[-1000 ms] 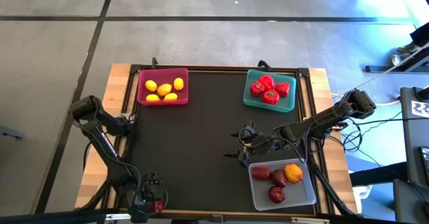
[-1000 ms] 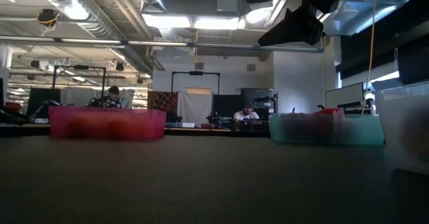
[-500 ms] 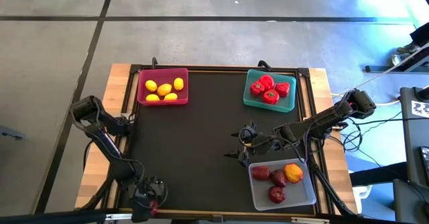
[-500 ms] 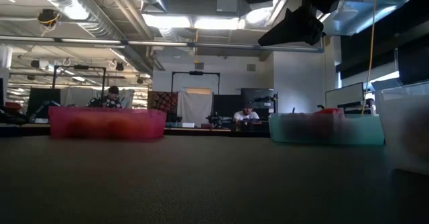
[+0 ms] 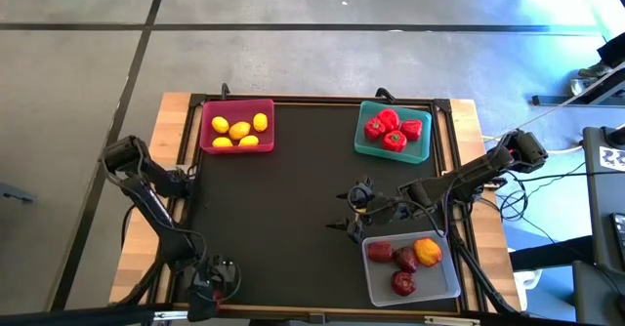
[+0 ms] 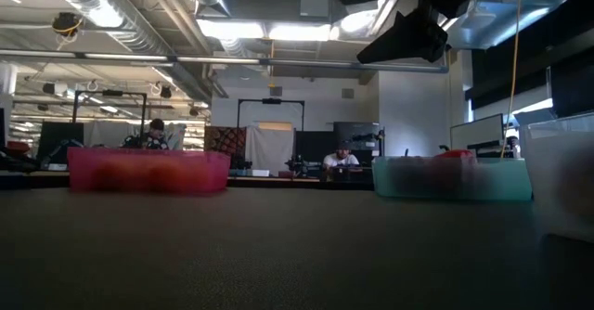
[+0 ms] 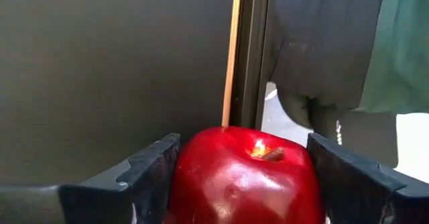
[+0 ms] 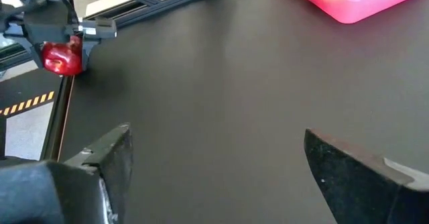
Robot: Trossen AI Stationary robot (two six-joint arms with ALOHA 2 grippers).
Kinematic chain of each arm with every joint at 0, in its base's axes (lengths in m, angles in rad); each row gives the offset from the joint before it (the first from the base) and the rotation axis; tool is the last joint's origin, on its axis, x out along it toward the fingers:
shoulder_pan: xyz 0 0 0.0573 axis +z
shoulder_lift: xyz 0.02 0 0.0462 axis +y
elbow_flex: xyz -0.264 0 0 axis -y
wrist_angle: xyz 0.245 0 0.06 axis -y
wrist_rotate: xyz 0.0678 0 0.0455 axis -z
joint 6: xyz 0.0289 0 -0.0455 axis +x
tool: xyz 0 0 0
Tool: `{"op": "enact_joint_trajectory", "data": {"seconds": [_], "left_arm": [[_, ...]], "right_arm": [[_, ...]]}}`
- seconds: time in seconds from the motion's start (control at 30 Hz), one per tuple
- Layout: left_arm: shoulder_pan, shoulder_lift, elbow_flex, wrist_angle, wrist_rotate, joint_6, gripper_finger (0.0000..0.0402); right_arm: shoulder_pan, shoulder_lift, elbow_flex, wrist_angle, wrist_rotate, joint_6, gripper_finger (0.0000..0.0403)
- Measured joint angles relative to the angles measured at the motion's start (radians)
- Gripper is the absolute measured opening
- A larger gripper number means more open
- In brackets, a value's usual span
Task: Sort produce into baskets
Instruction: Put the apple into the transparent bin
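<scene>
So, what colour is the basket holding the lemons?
Magenta-pink basket, clearest in the high view.

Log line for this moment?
left pincer: closing around apple at table's near-left corner | right pincer: open, waiting by clear basket

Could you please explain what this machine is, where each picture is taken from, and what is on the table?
It is a robot with two dark arms at a black table, each ending in a two-finger gripper. One picture looks straight down, one looks level across the tabletop into the room behind, and one comes from each wrist. The pink basket holds yellow lemons, the teal basket holds red peppers, and the clear basket holds dark red apples plus one orange-yellow piece. The left gripper, at the table's near left corner, has its jaws on either side of a red apple. The right gripper waits open beside the clear basket.
</scene>
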State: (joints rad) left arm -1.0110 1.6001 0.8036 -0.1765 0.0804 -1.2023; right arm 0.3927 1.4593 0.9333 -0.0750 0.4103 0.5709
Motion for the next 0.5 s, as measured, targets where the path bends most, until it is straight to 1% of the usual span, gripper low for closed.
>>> {"op": "enact_joint_trajectory", "data": {"seconds": [0.2,0.3,0.4,0.5], "left_arm": [[0.043,-0.103,0.0,-0.093,-0.005,0.031,0.0297],[0.077,-0.175,0.0,-0.142,-0.034,0.07,0.0297],[0.116,-0.254,0.0,-0.187,-0.104,0.14,0.0297],[0.147,-0.33,0.0,-0.198,-0.241,0.236,0.0298]], "right_arm": [[0.0,0.0,0.0,0.0,-0.001,0.0,0.0351],[0.0,0.0,0.0,0.0,-0.002,0.0,0.0351],[0.0,0.0,0.0,0.0,-0.002,0.0,0.0351],[0.0,0.0,0.0,0.012,-0.001,0.0,0.0351]]}}
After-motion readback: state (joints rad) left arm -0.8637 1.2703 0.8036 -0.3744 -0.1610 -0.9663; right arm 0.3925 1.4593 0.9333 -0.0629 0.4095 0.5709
